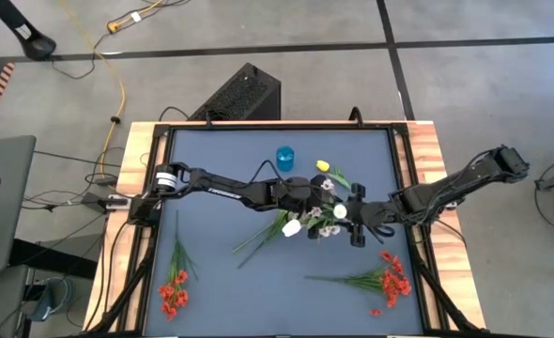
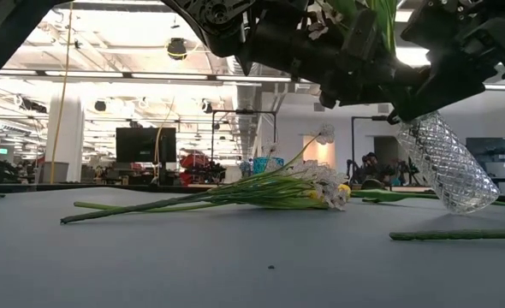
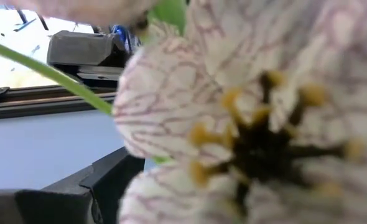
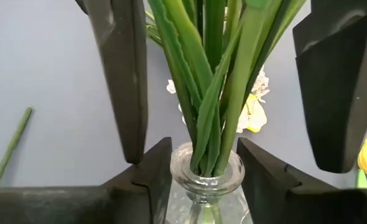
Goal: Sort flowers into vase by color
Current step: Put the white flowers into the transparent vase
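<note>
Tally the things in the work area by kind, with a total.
Red flower bunches: 2
Mixed flower pile (white, yellow, lilac; stems too tangled to count): 1
Blue cup: 1
Glass vase: 1
Total: 5

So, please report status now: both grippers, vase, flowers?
Right gripper around glass vase neck, vase lifted and tilted. Left gripper open above it, white tulip close. Green stems already in vase. Red flowers remain on table.
</note>
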{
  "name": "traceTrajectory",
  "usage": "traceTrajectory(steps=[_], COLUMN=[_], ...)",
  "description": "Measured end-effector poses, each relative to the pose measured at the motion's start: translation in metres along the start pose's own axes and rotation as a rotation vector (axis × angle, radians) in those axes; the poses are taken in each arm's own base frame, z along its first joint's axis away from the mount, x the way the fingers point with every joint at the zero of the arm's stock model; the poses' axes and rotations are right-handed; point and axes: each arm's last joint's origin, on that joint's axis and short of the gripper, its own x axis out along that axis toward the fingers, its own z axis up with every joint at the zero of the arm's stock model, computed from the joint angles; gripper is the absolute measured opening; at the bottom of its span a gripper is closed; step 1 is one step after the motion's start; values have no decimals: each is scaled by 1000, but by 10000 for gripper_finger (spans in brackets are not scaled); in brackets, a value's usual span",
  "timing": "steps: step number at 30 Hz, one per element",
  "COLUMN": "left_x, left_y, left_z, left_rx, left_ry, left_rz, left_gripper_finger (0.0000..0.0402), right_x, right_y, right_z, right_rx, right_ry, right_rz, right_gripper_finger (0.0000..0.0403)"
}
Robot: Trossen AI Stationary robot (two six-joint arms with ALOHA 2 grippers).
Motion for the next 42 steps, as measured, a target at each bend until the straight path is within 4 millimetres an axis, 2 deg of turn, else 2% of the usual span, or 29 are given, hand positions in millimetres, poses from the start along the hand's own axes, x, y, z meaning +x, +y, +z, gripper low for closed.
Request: traceTrajectory(steps=[8, 20, 26, 32, 37, 42], left_x=[0, -11, -37, -59, -82, -114], left_y=[2, -1, 4, 19, 29, 38], left_z=[0, 4, 24, 25, 32, 46], left_rx=[16, 106, 177, 189, 198, 235], left_ry=[4, 113, 224, 398, 510, 626], left_rz=[66, -24, 66, 142, 230, 354], left_gripper_finger=[316, 316, 316, 316, 316, 316], right_x=[-2, -19, -20, -27, -31, -31], right_y=[4, 4, -1, -4, -6, -7], right_z=[-1, 0, -12, -10, -10, -11], right_rx=[-25, 2, 57, 84, 81, 61], right_ry=[0, -128, -236, -375, -390, -387], right_rz=[22, -41, -35, -13, -13, -51], right_gripper_finger=[177, 177, 177, 181, 181, 181])
